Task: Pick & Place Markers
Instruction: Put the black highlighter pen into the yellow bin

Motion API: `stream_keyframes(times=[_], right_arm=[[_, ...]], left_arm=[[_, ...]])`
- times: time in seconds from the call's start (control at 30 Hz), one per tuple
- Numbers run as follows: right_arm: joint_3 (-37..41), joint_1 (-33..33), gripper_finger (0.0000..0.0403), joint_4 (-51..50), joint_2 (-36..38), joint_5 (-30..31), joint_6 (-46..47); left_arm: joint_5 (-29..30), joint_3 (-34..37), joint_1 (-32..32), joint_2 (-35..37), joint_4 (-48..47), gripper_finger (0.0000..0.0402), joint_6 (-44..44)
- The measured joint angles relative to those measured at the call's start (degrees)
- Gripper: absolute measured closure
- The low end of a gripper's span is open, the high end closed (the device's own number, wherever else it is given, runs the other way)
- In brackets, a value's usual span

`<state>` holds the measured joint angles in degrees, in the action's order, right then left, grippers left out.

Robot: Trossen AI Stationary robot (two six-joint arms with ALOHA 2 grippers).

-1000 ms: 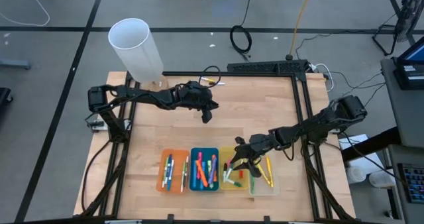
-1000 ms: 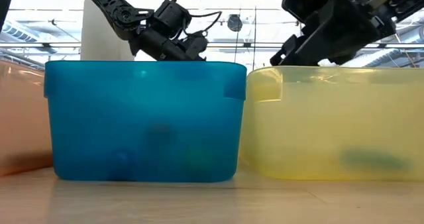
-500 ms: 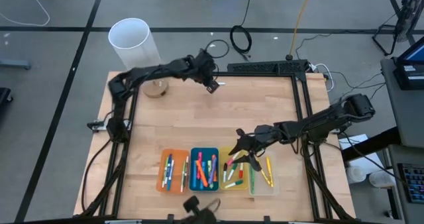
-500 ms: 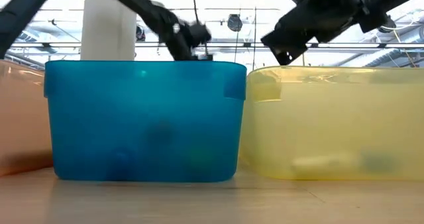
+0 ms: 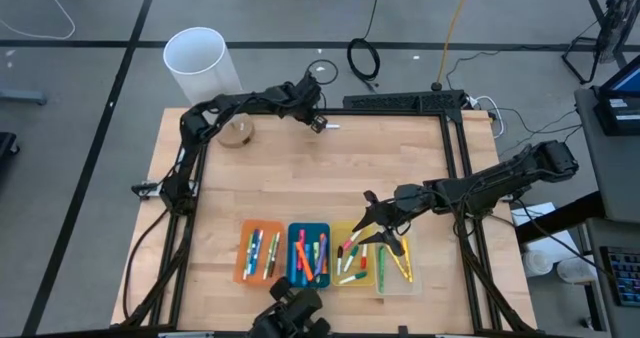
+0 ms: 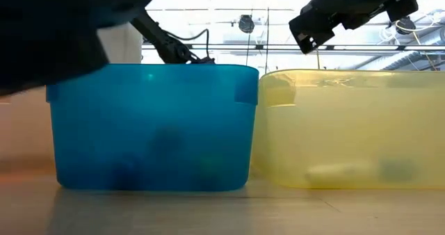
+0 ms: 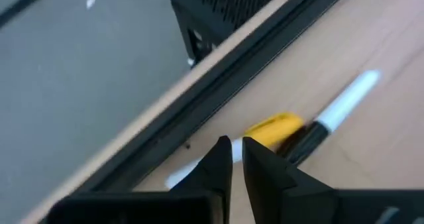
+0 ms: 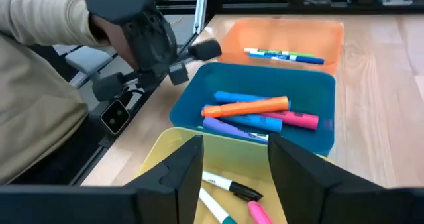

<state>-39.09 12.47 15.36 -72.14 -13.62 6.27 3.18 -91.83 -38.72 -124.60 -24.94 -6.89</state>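
Now, from the high view, your left tool is out at the far edge of the surface, just by the black rail, while your right tool hangs over the yellow tray, fingers spread apart and empty. The markers lie sorted in the orange tray, blue tray, yellow tray and clear tray along the near edge.

Down low, you see the blue tray and yellow tray walls up close, with the right tool above the yellow one.

On your left wrist view, the fingers sit nearly together, holding nothing, right beside a yellow-capped marker lying on the wood.

On your right wrist view, the open fingers frame the yellow tray; beyond, a person's sleeve and a black handheld gripper show by the blue tray.
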Motion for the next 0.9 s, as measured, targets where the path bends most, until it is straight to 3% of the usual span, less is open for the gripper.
stream_keyframes(times=[0.17, 0.33, 0.6, 0.67, 0.77, 0.9], right_arm=[[0.0, 0.0, 0.0248, 0.2, 0.0, 0.0, -0.1], [0.0, 0.0, 0.0248, 0.1, 0.0, 0.0, 0.1], [0.0, 0.0, 0.0248, 0.1, 0.0, 0.0, 0.0], [0.0, 0.0, 0.0248, 0.2, 0.0, 0.0, -0.3], [0.0, 0.0, 0.0248, 0.3, 0.0, 0.0, -0.5], [0.0, 0.0, 0.0248, 0.7, 0.0, 0.0, -0.5]], left_arm=[[-1.4, 0.1, -0.2, -1.3, -1.0, 0.0394, -1.9], [-1.5, 0.1, 0.0, -1.4, -1.6, 0.0385, -2.3], [-10.7, -2.1, 0.7, 2.5, -12.3, 0.0398, 3.5], [-8.5, -2.3, 1.1, 4.0, -11.2, 0.0393, 3.5], [0.4, -2.4, 1.2, 4.7, -8.0, 0.0394, -1.6], [-3.6, -2.4, -1.6, 2.0, -5.7, 0.0396, -6.6]])
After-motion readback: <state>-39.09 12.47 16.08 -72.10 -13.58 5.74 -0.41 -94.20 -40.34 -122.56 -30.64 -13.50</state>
